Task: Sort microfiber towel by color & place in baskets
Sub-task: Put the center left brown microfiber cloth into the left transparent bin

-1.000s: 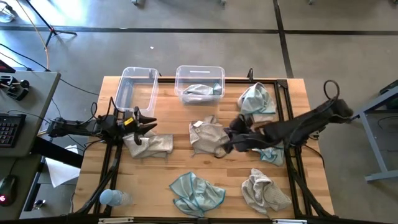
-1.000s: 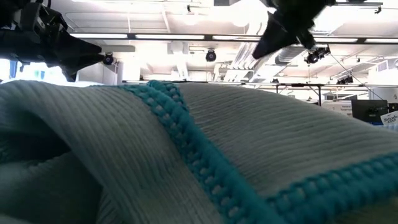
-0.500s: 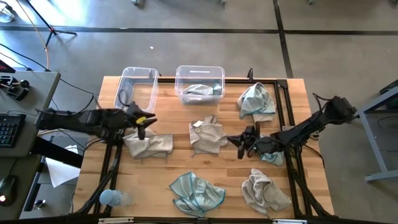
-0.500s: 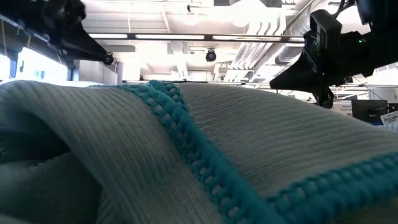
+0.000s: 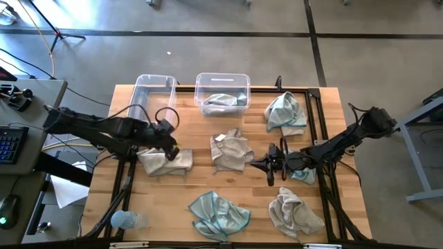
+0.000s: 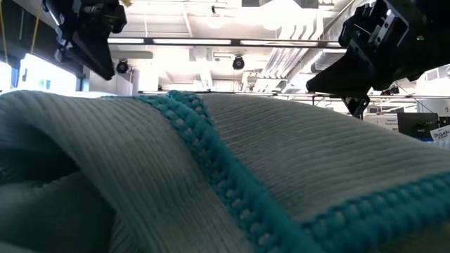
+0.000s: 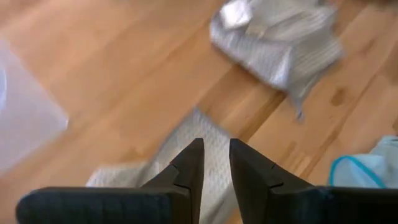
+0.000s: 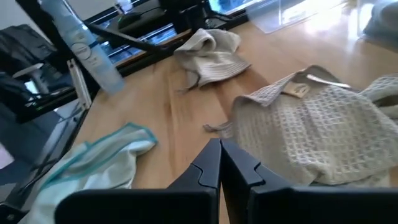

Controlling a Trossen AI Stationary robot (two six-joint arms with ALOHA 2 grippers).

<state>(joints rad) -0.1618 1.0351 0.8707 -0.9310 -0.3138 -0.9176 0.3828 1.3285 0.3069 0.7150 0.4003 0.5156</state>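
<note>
My left gripper [image 5: 172,146] is still well above the beige towel [image 5: 166,162], fingers narrowing over the cloth but not yet pinching it. My right gripper [image 5: 261,164] has backed off the middle beige towel [image 5: 231,151], shut and empty. I judge the beige pickup comes next.

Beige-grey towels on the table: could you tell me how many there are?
4: one under the left gripper at, one mid-table, one at the front right, one under the blue cloth at the back right. The basket may hide more.
</note>
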